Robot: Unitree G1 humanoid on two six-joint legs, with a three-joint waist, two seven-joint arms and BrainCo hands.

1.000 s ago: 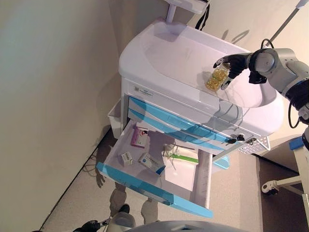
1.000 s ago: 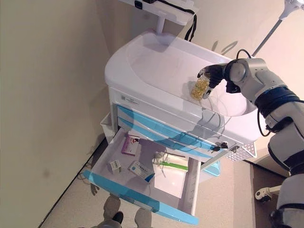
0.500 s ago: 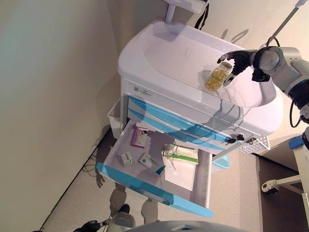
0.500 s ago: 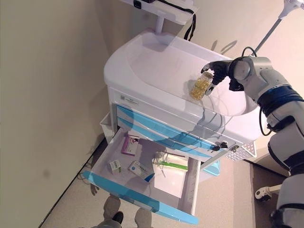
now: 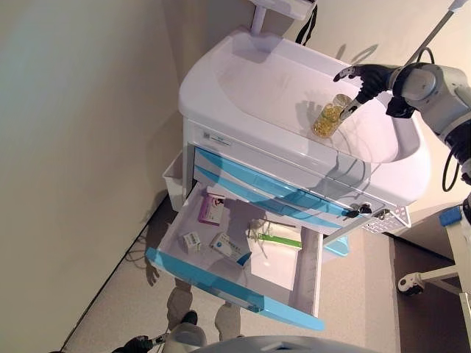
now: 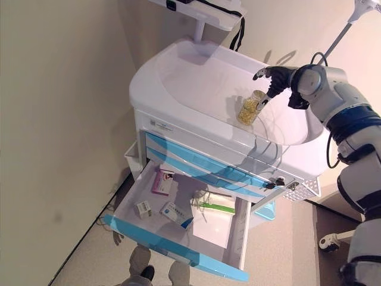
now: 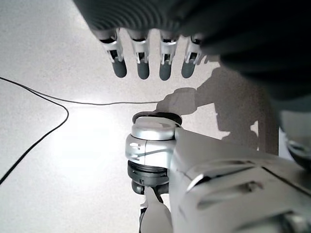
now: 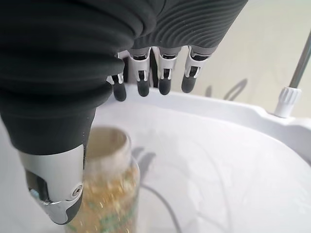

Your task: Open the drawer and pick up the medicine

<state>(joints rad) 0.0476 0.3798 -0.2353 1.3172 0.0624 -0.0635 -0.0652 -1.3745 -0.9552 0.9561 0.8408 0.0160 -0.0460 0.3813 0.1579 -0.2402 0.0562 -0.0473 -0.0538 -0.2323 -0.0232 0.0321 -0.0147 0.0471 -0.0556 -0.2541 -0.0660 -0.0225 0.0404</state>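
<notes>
Medicine bottle on the cart top — drawer open

The bottle (image 5: pixel 333 117) stands on the cart top (image 5: pixel 257 81); right hand (image 5: pixel 366 77) hovers beside it, fingers spread, seemingly not touching — a stray thumb could topple it. The drawer (image 5: pixel 243 257) gapes below.

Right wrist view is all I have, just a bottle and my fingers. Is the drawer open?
Observer: Yes. The lowest drawer is pulled out, and small boxes lie inside it.
Operator: Where does the bottle stand?
Observer: The bottle stands on the cart top, toward the robot's right. The right hand is open by the bottle's top.
Operator: And the left hand?
Observer: The left hand hangs open over the floor, holding nothing.
</notes>
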